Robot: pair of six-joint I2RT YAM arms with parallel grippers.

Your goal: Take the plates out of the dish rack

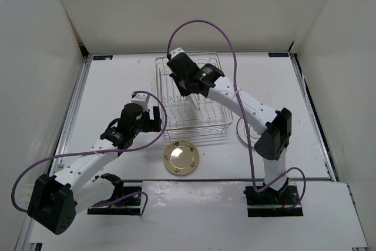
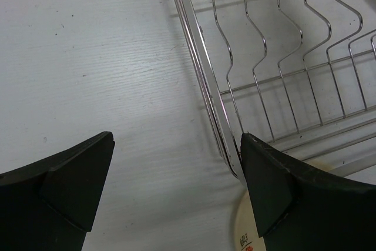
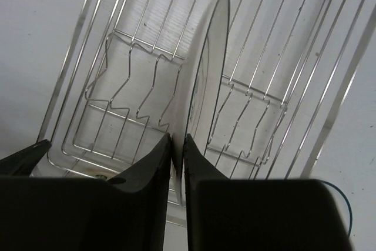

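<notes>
Your right fingers pinch one upright white plate inside the dish rack. Your left fingers spread beside its left edge, over open desk. Two plates lie outside the rack: a golden plate and a second white plate.

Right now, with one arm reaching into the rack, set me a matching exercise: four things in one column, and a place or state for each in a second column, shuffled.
Things
1. golden-tan plate
2. upright white plate
3. left gripper
4. right gripper

Places and states
A. jaws closed on a plate's rim
B. lying flat on the table, in front of the dish rack
C. jaws wide open, beside the rack's near corner
D. standing on edge among the rack's dividers

Pairs: 1-B, 2-D, 3-C, 4-A
</notes>
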